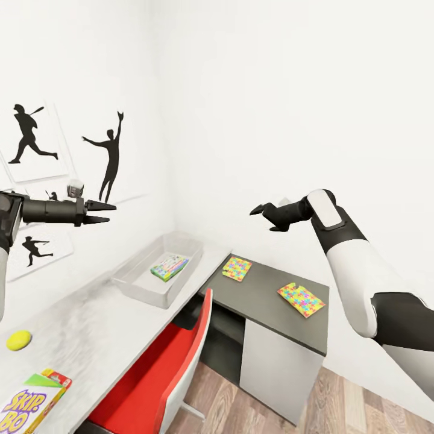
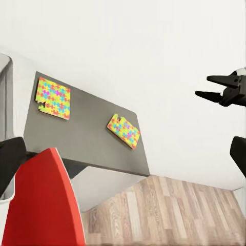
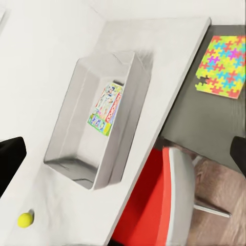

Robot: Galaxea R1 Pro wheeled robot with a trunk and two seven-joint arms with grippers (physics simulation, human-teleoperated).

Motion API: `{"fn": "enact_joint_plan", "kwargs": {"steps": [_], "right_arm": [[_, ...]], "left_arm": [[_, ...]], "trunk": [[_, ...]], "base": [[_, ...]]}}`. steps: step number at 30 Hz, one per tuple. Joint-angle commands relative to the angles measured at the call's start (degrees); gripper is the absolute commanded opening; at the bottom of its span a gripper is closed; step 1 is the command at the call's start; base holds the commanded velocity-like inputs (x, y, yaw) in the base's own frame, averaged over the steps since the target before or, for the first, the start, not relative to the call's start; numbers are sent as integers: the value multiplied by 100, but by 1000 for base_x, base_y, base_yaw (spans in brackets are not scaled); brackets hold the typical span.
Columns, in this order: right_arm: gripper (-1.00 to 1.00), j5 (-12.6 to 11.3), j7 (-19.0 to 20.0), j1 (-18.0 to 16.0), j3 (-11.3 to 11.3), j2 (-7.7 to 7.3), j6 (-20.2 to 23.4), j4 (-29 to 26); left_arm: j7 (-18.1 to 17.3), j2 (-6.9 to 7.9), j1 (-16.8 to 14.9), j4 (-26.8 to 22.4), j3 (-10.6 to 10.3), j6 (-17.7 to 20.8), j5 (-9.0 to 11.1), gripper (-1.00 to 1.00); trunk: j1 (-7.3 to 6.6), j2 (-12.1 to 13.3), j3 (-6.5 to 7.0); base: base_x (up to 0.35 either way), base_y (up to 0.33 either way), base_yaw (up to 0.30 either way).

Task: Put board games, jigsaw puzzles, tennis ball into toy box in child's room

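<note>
white, green and red skip-bo box (image 1: 33, 401) and small yellow-green tennis ball (image 1: 18, 340) on near light grey desk top (image 1: 90, 325), left gripper (image 1: 102, 213) raised, fingers wide apart, empty, right gripper (image 1: 260, 212) raised mid-air, wide open, empty, shallow grey toy box (image 1: 141, 284) holding pale green multicoloured game box (image 1: 169, 267), two bright jigsaw mats (image 1: 237, 268) (image 1: 301, 299) on dark side unit (image 1: 265, 301)

The right arm (image 1: 355, 265) wore smooth white shells with black joints and a black forearm ending in a black two-fingered gripper (image 1: 260, 211), while the left gripper (image 1: 105, 213) was black, with pointed fingers on a dark cylindrical wrist.
</note>
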Motion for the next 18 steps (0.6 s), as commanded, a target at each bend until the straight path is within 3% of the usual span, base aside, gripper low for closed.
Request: {"fn": "enact_joint_plan", "kwargs": {"steps": [1, 8, 18], "right_arm": [[100, -60, -52, -6, 18, -4, 4, -3], [100, -59, -54, -6, 18, -4, 0, -3], [100, -55, -58, -6, 18, 0, -2, -3]], "left_arm": [[-49, -3, -6, -4, 17, 59, -61, 100], [-49, -1, -6, -3, 14, 59, -61, 100], [-49, 3, -6, -3, 20, 58, -61, 100]], "trunk": [[1, -13, -10], [1, -13, 22], [1, -13, 69]], "base": [[-240, 44, -276], [-163, 18, -276], [-31, 2, -274]]}}
